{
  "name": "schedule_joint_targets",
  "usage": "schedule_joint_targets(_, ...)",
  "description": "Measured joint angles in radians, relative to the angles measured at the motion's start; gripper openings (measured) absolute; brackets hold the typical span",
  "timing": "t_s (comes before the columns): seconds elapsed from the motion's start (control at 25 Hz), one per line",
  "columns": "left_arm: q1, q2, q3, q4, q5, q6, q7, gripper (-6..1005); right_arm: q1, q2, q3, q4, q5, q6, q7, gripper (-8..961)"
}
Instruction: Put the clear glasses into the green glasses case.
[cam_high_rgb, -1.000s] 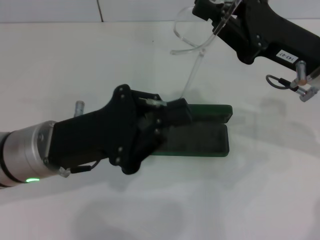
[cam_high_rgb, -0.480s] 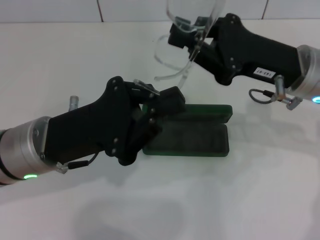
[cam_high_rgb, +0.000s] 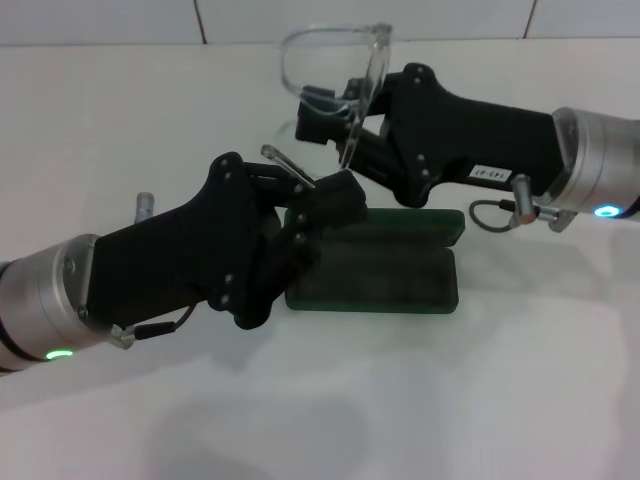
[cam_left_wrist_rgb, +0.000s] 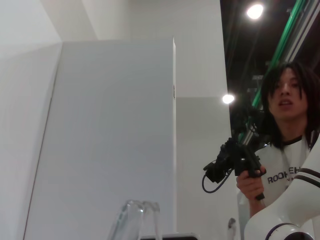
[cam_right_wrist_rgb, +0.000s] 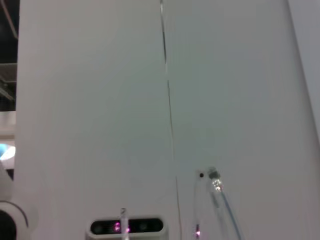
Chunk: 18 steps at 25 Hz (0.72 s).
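The green glasses case lies open on the white table, its lid folded back flat. My right gripper is shut on the clear glasses and holds them in the air above the case's left end. The lens is up and one thin arm hangs down. My left gripper hovers over the case's left end with its fingers nearly shut. It is closed on the tip of the glasses' thin arm. The left wrist view shows clear plastic at its lower edge.
A small metal cylinder is fixed to my left arm. A white tiled wall runs along the back of the table. In the left wrist view a person holds a black controller.
My right gripper has carried the glasses left and down from the far right to beside the left gripper. The left gripper has drawn back a little to the left.
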Motion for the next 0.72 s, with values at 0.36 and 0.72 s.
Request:
schedule_joint_targets(0.36, 0.013, 0.0, 0.0, 0.0, 0.0, 0.0, 0.0, 50, -0.033, 0.0, 0.001, -0.01, 0.036, 0.002, -0.004, 117)
schedule_joint_targets(0.72, 0.017, -0.001, 0.004, 0.001, 0.0, 0.002, 0.0, 51, -0.04, 0.0, -0.004, -0.01, 0.041, 0.003, -0.004, 117)
